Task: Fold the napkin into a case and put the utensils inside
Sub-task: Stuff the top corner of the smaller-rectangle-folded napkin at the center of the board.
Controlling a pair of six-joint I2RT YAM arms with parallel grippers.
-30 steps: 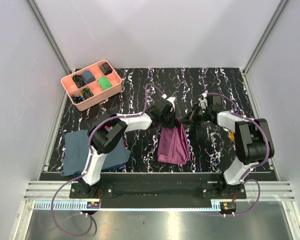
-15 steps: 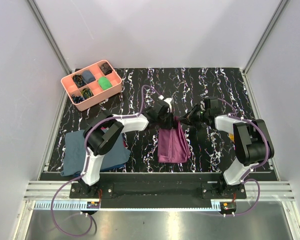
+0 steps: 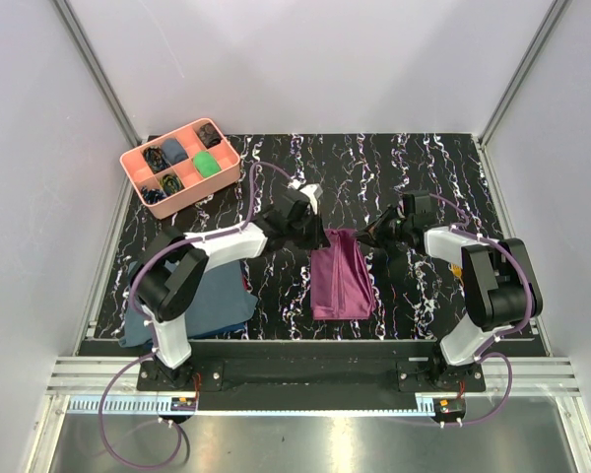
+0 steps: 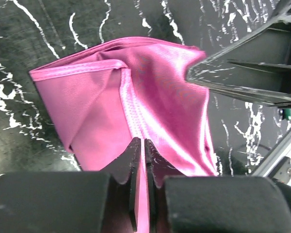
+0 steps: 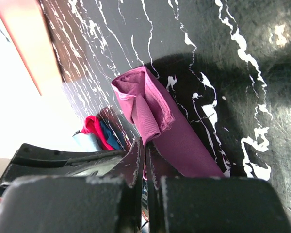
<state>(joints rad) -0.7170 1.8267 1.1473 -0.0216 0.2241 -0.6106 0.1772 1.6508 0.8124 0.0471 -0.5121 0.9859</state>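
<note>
The plum-purple napkin [image 3: 342, 277] lies folded into a narrow oblong on the black marbled table, between the two arms. My left gripper [image 3: 322, 236] is at its far left corner. In the left wrist view the jaws [image 4: 139, 145] are nearly shut and empty above the napkin [image 4: 150, 92]. My right gripper [image 3: 367, 236] is at the far right corner, shut on a bunched fold of the napkin [image 5: 148, 109]. A small golden-orange bit of the utensils [image 3: 456, 264] shows beside the right arm; the rest is hidden.
A pink compartment tray [image 3: 209, 191] with small dark and green items stands at the far left. A slate-blue cloth [image 3: 153, 296] lies at the near left with a small red cloth [image 5: 92, 125] by it. Grey walls close in the table.
The left gripper has risen and moved to the left; the right one has barely moved. The napkin's far edge, hanging bunched before, is now spread wider.
</note>
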